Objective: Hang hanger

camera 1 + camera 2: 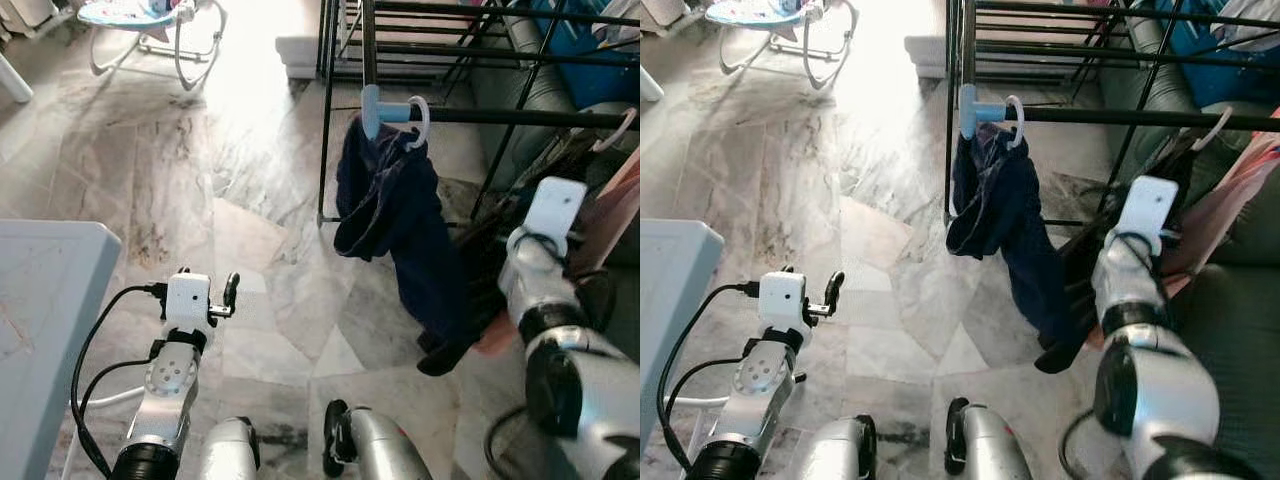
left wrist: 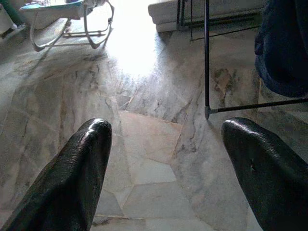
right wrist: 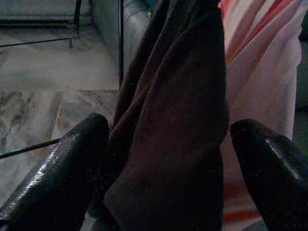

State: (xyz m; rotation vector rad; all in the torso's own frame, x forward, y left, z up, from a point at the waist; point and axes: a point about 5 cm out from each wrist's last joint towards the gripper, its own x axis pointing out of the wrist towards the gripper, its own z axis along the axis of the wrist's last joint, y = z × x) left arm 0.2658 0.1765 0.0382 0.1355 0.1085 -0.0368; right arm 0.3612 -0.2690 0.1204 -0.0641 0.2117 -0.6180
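A hanger [image 1: 385,110] with a white hook [image 1: 420,122] hangs on the black rail [image 1: 520,117] of a drying rack. A dark navy garment [image 1: 395,215] droops from it, bunched and hanging lopsided. My right gripper [image 3: 168,163] is open at the rack's right side, low beside the navy garment. In its wrist view a dark maroon cloth [image 3: 168,120] hangs between the spread fingers. My left gripper [image 2: 163,163] is open and empty, held low over the marble floor to the left of the rack.
A pink striped garment [image 3: 260,86] hangs beside the maroon cloth. A second white hanger hook [image 1: 618,130] sits further right on the rail. A pale table [image 1: 50,290] stands at my left, a baby bouncer [image 1: 150,20] far left, a grey sofa [image 1: 1230,320] at right.
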